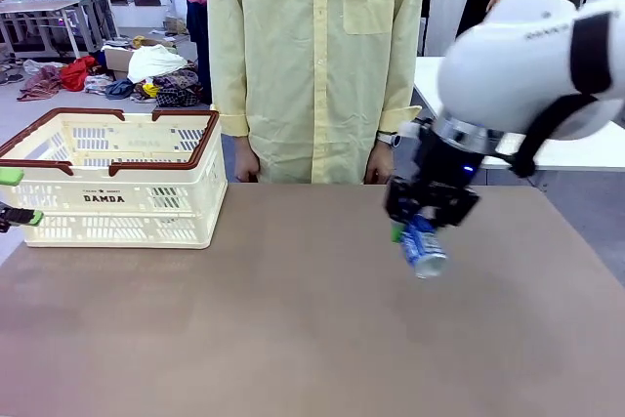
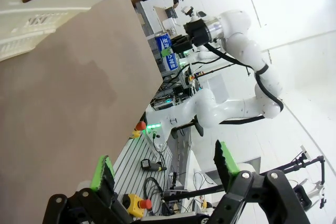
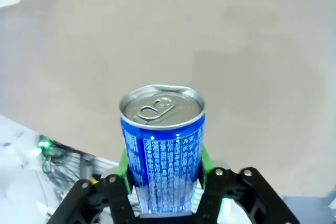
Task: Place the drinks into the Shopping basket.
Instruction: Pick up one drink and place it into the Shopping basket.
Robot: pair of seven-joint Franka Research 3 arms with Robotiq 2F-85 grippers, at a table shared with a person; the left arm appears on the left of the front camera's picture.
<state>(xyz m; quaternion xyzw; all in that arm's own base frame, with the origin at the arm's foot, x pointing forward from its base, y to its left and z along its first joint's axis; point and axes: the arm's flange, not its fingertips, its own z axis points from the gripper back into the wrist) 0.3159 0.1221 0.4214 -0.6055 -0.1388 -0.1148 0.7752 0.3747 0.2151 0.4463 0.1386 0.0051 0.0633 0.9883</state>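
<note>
A: So where's the blue can [image 1: 423, 249] sitting rn?
B: It's hanging tilted over the table [image 1: 293, 339], right of middle. The right gripper [image 1: 414, 233] is clamping its upper body, and its bottom end is pointing down and away from the gripper.
A: And the Shopping basket [image 1: 127, 227]?
B: It's standing at the table's far left, well apart from the can.
A: Left gripper [image 2: 163, 166]?
B: Jaws are gaping wide w/ nothing btwn them, hovering just beside the basket's left end.
</note>
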